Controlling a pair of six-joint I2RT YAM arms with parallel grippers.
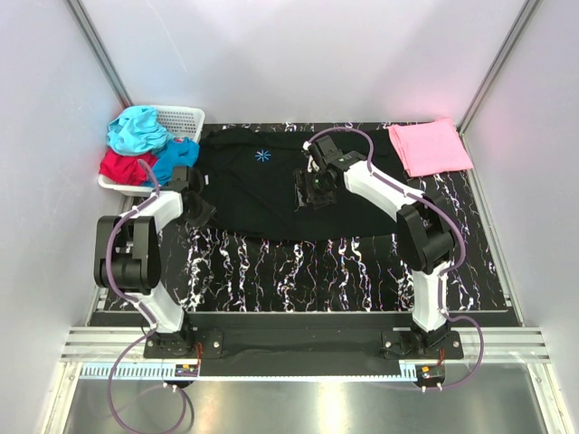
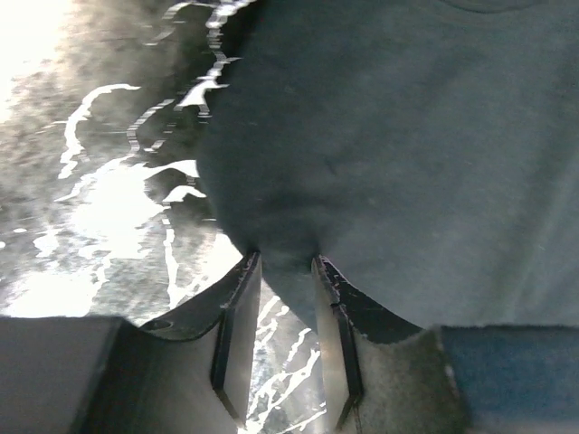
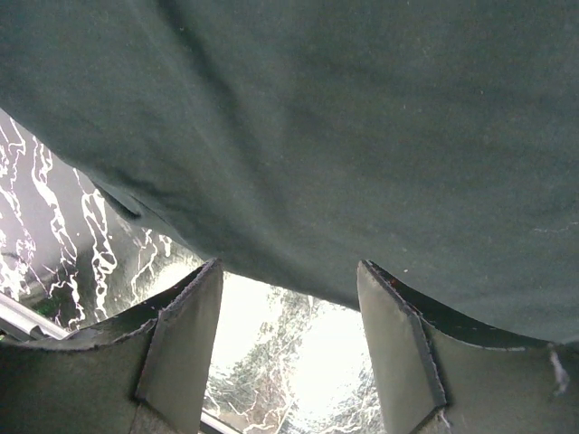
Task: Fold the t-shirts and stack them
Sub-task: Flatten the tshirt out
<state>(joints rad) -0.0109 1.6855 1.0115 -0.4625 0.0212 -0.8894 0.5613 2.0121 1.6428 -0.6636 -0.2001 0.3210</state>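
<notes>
The large black cloth t-shirt (image 1: 258,194) lies spread on the marbled surface (image 1: 317,271), the left gripper (image 2: 285,262) narrowed about its left edge, perhaps not yet biting, the right gripper (image 3: 289,267) wide apart over its body; so shallow a pinch could slip on lifting.

On the table (image 1: 298,271), the spread t-shirt (image 1: 262,185) lies at 12 o'clock, the basket (image 1: 185,116) with crumpled t-shirts (image 1: 137,136) at 10, a folded t-shirt (image 1: 430,145) at 2.

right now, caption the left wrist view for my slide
The left gripper straddles the edge of the black t-shirt on the marbled table.
</notes>
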